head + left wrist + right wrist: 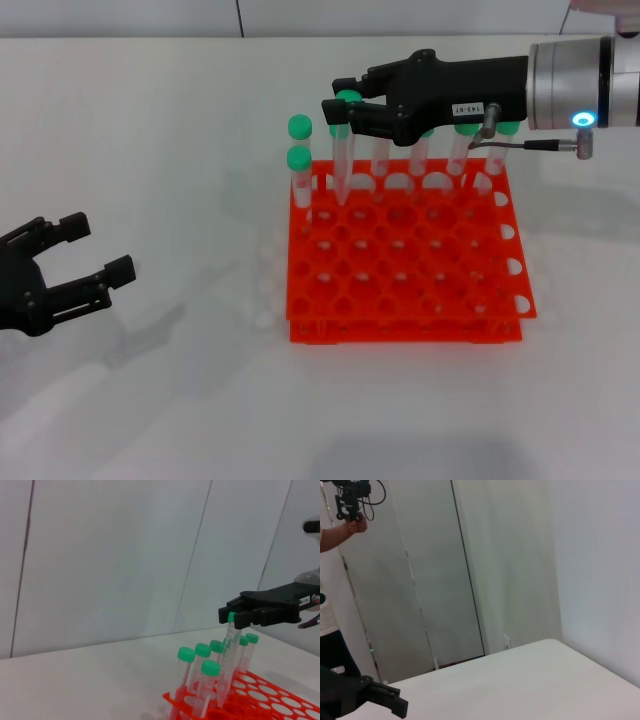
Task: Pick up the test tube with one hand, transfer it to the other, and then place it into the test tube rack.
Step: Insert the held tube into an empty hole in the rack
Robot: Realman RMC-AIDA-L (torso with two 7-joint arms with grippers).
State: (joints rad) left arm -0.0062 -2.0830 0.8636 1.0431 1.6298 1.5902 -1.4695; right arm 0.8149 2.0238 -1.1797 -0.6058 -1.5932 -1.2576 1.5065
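My right gripper (342,106), black with a white label and a blue ring on its arm, is shut on the green cap of the test tube (341,150). It holds the tube over the second row from the back of the orange-red test tube rack (400,300). In the left wrist view the gripper (233,618) holds the tube (226,665) slightly tilted, its lower end down among the rack's holes (270,695). My left gripper (98,247) is open and empty, low over the table far to the left of the rack.
Several other green-capped tubes (299,160) stand in the rack's back rows, close around the held one. The rack's front rows hold nothing. The right wrist view shows my left gripper (365,700) and a person (340,525) standing beyond the table.
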